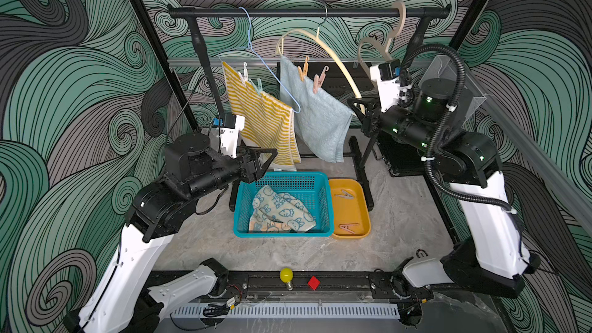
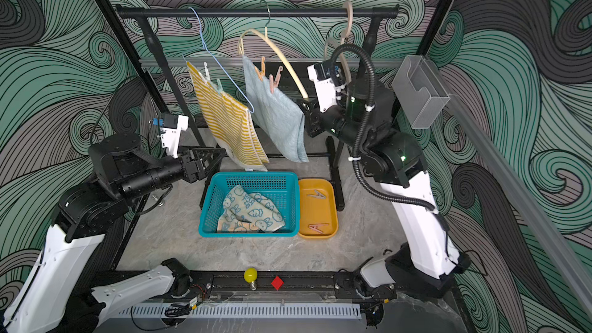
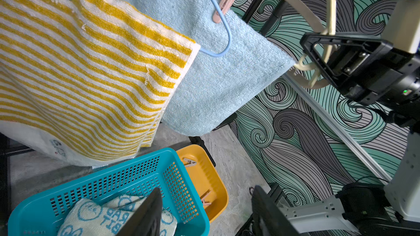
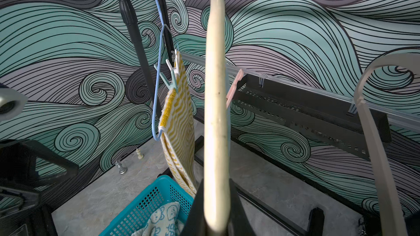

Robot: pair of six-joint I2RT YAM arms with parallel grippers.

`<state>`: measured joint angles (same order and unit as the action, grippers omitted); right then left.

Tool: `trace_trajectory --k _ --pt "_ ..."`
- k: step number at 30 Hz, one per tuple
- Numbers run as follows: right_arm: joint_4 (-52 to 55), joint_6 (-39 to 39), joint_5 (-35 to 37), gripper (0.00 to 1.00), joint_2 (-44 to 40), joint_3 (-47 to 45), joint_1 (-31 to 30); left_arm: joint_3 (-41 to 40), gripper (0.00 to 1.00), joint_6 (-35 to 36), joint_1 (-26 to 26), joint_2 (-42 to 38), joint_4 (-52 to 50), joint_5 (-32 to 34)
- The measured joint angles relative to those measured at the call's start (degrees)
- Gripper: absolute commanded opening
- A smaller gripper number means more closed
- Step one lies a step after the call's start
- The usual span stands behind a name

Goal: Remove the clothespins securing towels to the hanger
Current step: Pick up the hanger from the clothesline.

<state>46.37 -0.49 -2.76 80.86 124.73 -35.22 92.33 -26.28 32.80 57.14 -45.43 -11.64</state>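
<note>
Hanger was braced; two towels left to unpeg.
We saw the right end effector (image 1: pixel 357 107) clamped on the curved cream hanger (image 4: pixel 216 87); the left end effector (image 1: pixel 261 163) stood apart and empty above the teal perforated plastic basket (image 1: pixel 282 175). An orange clothespin (image 1: pixel 303 70) and a pink clothespin (image 1: pixel 319 81) pinned the light-blue terry towel (image 1: pixel 317 116) to that hanger; a white clothespin (image 1: pixel 245 70) and a mint clothespin (image 1: pixel 259 86) held the yellow-striped towel (image 1: pixel 266 123). We judged the left arm needed to rise and squeeze the pink clothespin's tails.
</note>
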Motion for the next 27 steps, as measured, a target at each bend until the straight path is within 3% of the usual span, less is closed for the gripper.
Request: trace_trajectory --k 27 --pt "0.4 6.7 -5.4 0.00 -21.5 -24.5 0.0 0.3 0.61 1.4 0.0 -2.2 -3.1 3.5"
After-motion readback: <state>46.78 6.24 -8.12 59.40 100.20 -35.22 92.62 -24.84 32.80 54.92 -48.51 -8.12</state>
